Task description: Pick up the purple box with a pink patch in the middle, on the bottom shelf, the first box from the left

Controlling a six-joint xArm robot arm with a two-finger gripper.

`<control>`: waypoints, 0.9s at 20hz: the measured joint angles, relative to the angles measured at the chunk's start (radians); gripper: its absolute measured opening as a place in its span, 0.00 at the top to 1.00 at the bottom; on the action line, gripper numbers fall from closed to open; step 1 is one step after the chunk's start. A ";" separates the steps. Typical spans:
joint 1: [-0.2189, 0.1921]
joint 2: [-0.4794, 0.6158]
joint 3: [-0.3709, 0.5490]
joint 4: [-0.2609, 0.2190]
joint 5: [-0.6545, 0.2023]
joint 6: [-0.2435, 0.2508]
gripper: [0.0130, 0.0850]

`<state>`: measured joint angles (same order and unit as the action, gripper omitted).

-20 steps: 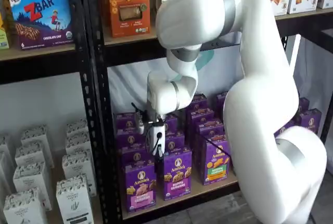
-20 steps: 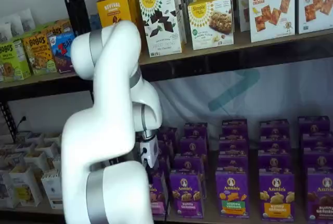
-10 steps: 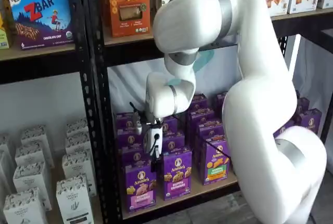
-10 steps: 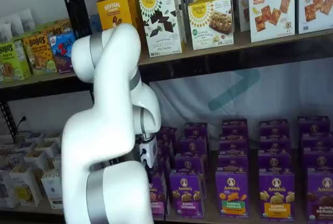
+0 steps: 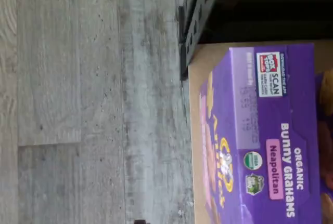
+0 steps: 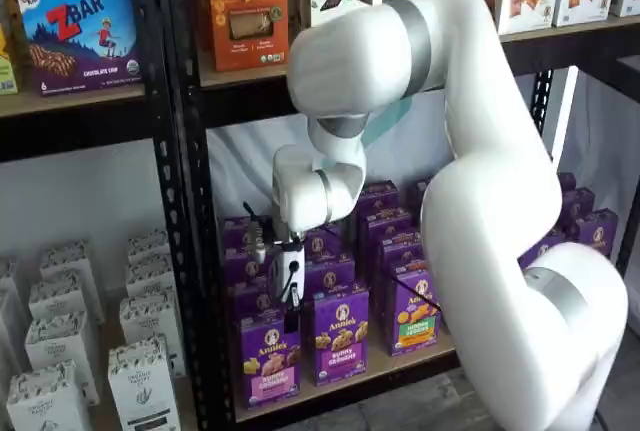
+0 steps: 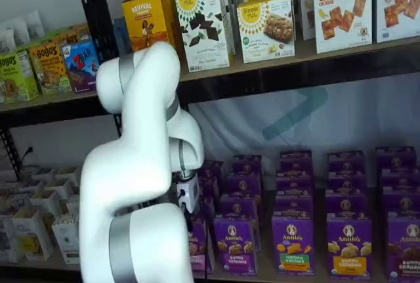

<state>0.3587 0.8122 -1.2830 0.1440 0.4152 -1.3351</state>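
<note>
The purple Annie's box with a pink patch (image 6: pixel 268 366) stands at the front left of the bottom shelf. In a shelf view the arm partly hides it (image 7: pixel 199 243). The wrist view shows its purple top (image 5: pixel 265 146), labelled Bunny Grahams Neapolitan. My gripper (image 6: pixel 291 317) hangs just above this box's top edge, white body up and black fingers down. It also shows in a shelf view (image 7: pixel 189 212), close over the same box. The fingers show side-on with no clear gap, and nothing is in them.
More purple Annie's boxes (image 6: pixel 340 336) stand in rows to the right and behind. A black shelf post (image 6: pixel 185 251) rises just left of the box and shows in the wrist view (image 5: pixel 200 16). White boxes (image 6: pixel 140 381) fill the neighbouring bay. Grey wood floor (image 5: pixel 93 104) lies below.
My gripper has moved a little left and down, from over the gap between the two front boxes to over the leftmost one. The boxes have not moved.
</note>
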 joint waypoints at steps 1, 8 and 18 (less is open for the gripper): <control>-0.001 0.014 -0.015 -0.008 0.004 0.006 0.00; -0.007 0.104 -0.105 -0.051 0.027 0.040 0.00; -0.003 0.196 -0.187 -0.076 0.031 0.065 0.00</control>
<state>0.3555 1.0078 -1.4702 0.0679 0.4466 -1.2705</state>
